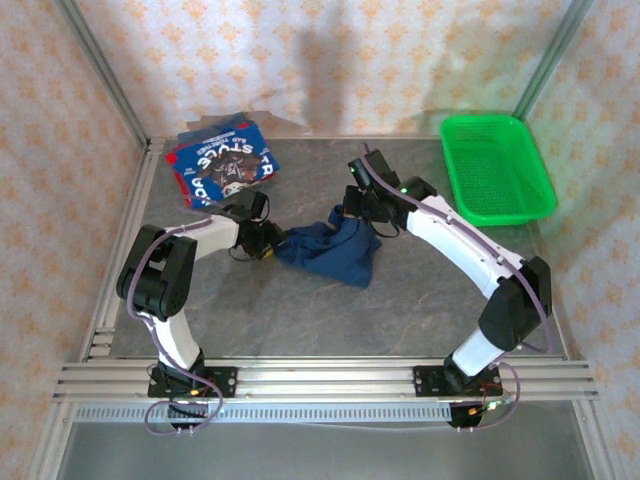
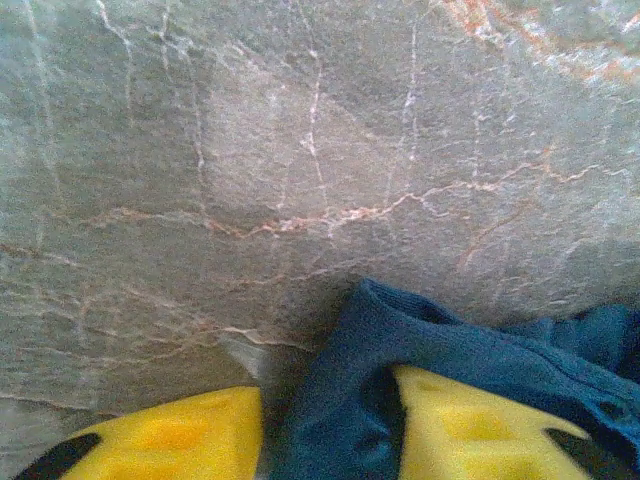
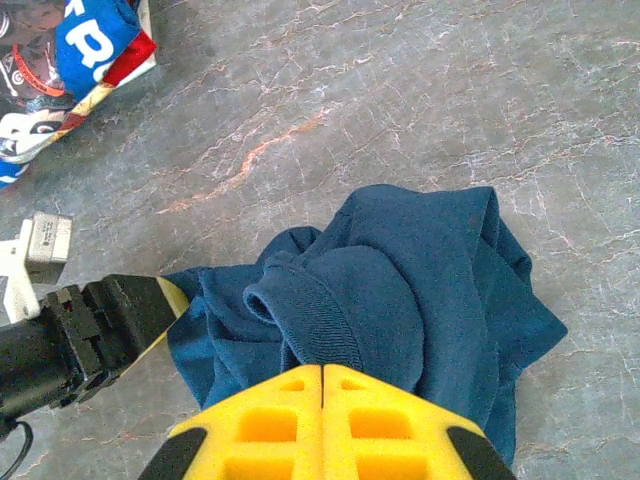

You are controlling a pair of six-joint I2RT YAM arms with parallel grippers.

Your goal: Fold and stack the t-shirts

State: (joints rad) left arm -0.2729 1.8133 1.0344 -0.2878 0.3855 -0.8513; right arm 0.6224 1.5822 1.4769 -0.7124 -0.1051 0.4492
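Bunching in a loose heap on the grey marble-veined desk [image 1: 300,310], the navy t-shirt [image 1: 330,250] lies between the two sets of jaws, touching both.

The right jaws are pressed together, their yellow pads [image 3: 270,425] meeting in a thin seam. The shirt's ribbed hem or collar runs straight into that seam, so they appear to pinch it. Just beyond their tips the soft knit cloth piles up in rounded, overlapping folds and spreads away to the right of them.

The left jaws stand apart at a moderate gap. A thick fold of the navy cloth sits between their yellow fingers [image 2: 160,440], draped against and partly over the right-hand one. A dark sliver of shadow separates the cloth from the left-hand one. Ahead of these jaws lies bare stone-patterned desk with pale and rusty veins.

Well beyond the left jaws, in the far left corner, lies a flat stack of folded t-shirts [image 1: 225,165], blue and red with white lettering and a cartoon print. A green plastic mesh basket [image 1: 497,170], rectangular with sloping walls, sits far out past the right jaws, at the far right.
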